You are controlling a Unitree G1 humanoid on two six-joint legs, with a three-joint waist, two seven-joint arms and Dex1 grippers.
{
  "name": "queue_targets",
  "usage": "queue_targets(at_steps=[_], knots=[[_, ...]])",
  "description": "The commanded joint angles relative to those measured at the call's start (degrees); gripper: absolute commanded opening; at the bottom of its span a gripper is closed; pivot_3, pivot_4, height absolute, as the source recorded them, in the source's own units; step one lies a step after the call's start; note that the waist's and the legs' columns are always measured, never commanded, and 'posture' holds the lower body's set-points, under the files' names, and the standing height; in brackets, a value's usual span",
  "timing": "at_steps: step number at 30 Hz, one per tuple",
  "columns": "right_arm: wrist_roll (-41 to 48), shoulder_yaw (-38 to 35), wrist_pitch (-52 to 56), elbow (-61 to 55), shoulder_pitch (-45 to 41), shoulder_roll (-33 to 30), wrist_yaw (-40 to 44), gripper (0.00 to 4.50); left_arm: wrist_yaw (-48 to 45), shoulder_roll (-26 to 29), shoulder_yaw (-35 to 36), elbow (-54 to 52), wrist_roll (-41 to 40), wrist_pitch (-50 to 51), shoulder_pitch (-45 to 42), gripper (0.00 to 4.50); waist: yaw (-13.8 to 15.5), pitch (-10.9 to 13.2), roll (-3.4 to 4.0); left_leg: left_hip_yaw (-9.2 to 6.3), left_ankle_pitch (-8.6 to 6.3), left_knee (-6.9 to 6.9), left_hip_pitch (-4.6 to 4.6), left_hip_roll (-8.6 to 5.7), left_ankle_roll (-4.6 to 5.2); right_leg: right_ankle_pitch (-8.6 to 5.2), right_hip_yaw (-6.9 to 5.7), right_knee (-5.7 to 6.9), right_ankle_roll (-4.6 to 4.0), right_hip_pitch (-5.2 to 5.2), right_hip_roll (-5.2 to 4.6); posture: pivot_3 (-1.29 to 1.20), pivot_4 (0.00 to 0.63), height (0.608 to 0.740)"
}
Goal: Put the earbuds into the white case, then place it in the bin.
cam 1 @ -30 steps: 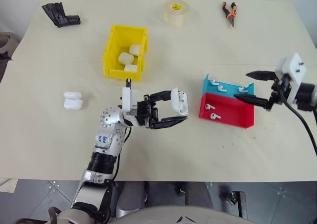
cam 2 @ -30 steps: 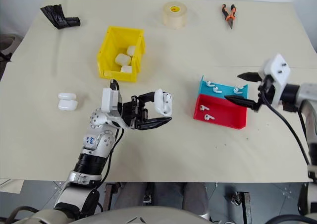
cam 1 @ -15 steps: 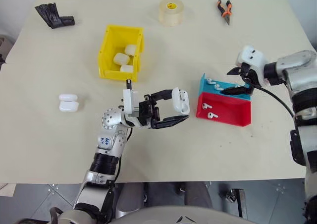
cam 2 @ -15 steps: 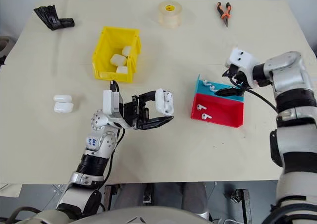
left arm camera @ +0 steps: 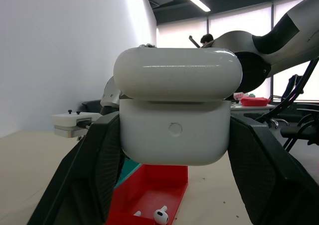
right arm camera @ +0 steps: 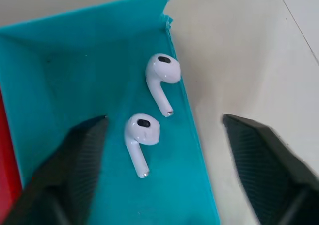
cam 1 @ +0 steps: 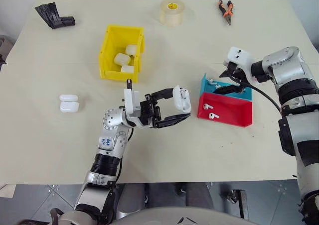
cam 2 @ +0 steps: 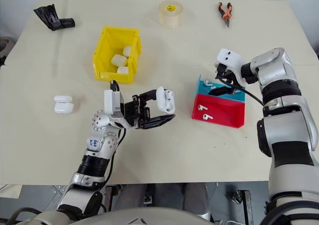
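Left gripper clamps the white case, lid ajar, just left of the red tray. Right gripper, fingers spread wide, hangs over two earbuds in the blue tray behind it, apparently not touching. Bin sits far left.

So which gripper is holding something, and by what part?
The left gripper clamps the white case by the sides of its body. The right gripper holds nothing.
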Motion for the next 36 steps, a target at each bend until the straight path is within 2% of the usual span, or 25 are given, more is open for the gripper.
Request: queue_targets(at_steps=[1,2,12,16,30,34,36], knots=[[-1.13,-0.28,-0.38,0.94,-0.58,-0.16,-0.51,2.65,0.49,0.16,-0.05,-2.00,-0.04,-0.94,0.17,2.80,-0.01,0.00,0.00,0.00,0.00,0.00,0.00,0.00,0.00,0.00,0.00,0.00,0.00,0.00,0.00,0.00,0.150,0.740],[-1.24,-0.20,-0.47,0.89,-0.47,-0.16,-0.11,2.36,0.54,0.19,-0.07,-2.09,-0.05,-0.90,0.18,2.80,-0.03,0.00,0.00,0.00,0.00,0.00,0.00,0.00,-0.01,0.00,0.00,0.01,0.00,0.00,0.00,0.00,0.150,0.740],[-1.52,-0.31,-0.72,0.62,0.17,-0.22,0.67,2.36,1.00,0.29,-0.41,-2.46,-0.14,-0.66,0.06,2.80,-0.04,0.00,0.01,0.00,0.00,0.01,0.01,0.00,-0.01,0.00,0.01,0.01,0.00,0.00,0.00,0.00,0.150,0.740],[-1.32,-0.37,-0.27,0.42,0.46,-0.06,1.96,1.52,1.22,0.18,-0.47,-2.54,-0.13,-0.59,-0.07,2.80,-0.05,0.00,0.00,0.00,0.00,0.01,0.01,0.00,-0.01,0.00,0.01,0.01,0.00,0.00,0.00,0.00,0.150,0.740],[-0.87,-1.43,-0.99,-0.41,1.70,0.17,1.16,1.52,1.78,0.53,-0.59,-3.00,-0.35,0.24,-0.51,2.80,-0.12,0.00,0.01,0.00,0.00,0.02,0.01,0.00,-0.01,0.00,0.01,0.02,0.00,0.00,0.00,0.00,0.150,0.740],[-0.65,-2.24,-0.89,-1.07,2.46,0.31,0.58,0.65,1.77,0.64,-0.67,-3.08,-0.47,0.55,-0.74,2.80,-0.14,-0.01,0.01,0.00,0.00,0.02,0.02,0.00,0.00,0.00,0.01,0.02,0.00,0.00,0.00,0.00,0.150,0.740],[-0.61,-2.65,-0.77,-1.32,2.75,0.25,-0.06,0.65,1.74,0.67,-0.70,-3.19,-0.53,0.76,-0.78,2.80,-0.15,-0.01,0.01,0.00,0.00,0.02,0.02,0.00,-0.01,0.00,0.01,0.03,0.00,0.01,0.00,0.00,0.150,0.740]])
